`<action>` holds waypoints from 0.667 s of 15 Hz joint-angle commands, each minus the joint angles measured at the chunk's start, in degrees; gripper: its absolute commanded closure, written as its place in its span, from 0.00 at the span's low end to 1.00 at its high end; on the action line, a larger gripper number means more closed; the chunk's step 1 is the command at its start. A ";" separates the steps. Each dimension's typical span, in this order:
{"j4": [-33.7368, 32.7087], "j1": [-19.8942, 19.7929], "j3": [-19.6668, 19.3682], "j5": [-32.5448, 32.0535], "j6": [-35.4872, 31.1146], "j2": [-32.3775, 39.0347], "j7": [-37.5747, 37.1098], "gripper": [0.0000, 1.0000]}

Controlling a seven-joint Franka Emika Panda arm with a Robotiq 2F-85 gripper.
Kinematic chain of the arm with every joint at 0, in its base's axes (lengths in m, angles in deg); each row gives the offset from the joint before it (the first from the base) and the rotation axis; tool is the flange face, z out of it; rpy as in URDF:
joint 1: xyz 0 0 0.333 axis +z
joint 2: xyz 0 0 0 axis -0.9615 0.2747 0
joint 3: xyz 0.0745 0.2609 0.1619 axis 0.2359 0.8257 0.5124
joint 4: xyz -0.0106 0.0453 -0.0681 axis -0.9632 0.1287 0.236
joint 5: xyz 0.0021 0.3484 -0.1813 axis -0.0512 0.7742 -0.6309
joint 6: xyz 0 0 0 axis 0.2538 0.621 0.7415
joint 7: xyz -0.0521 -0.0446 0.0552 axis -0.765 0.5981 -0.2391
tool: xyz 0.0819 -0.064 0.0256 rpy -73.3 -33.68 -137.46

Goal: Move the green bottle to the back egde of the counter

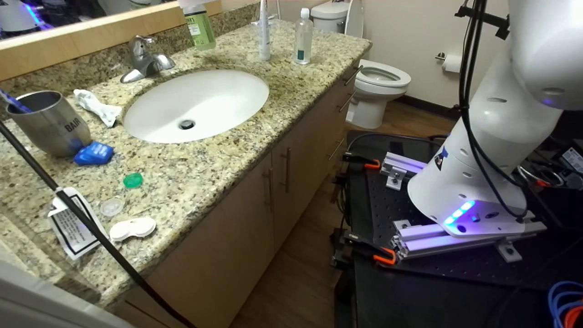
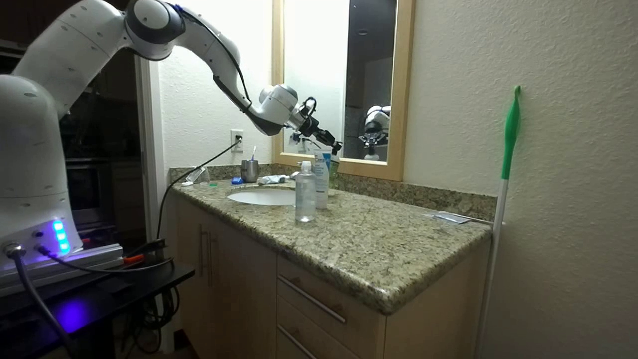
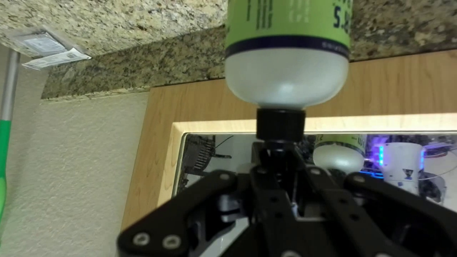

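- From where I stand, the green bottle (image 1: 200, 32) is near the back edge of the desk (image 2: 379, 244), between the faucet (image 1: 145, 59) and a white tube (image 1: 264, 38); whether its base touches down I can't tell.
- Its long axis runs close to upright, neck at the top, base downward; in an exterior view it slants slightly, top toward the mirror (image 2: 369, 75).
- The claw (image 3: 276, 151) is pressed in on the bottle's black collar (image 3: 281, 125), pinching it at the very top.
- Behind it, along the back edge, runs the granite backsplash (image 3: 142, 60), under the mirror's wooden frame (image 3: 200, 101).
- The white tube and a clear bottle (image 1: 303, 38) stand upright on the toilet (image 1: 387, 86) side, the clear one nearer the front edge; looking from that end, they hide most of the green bottle.
- The sink (image 1: 227, 98) opens between faucet and front edge.
- In the back corner by a green-handled pole (image 2: 511, 129) lies a flat packet (image 2: 451, 217).
- Toward the opposite end sit a metal cup (image 1: 52, 125) holding a toothbrush (image 1: 16, 101), a blue item (image 1: 94, 153) just beside it, a crumpled white thing (image 1: 96, 105) and a round green cap (image 1: 133, 180).
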 commanded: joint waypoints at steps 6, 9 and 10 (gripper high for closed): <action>30.10 -23.38 21.62 17.27 -11.94 -18.66 36.27 0.96; 40.29 -34.00 33.21 24.96 -11.85 -22.42 48.93 0.96; 43.89 -38.03 37.80 27.95 -11.19 -23.97 53.45 0.96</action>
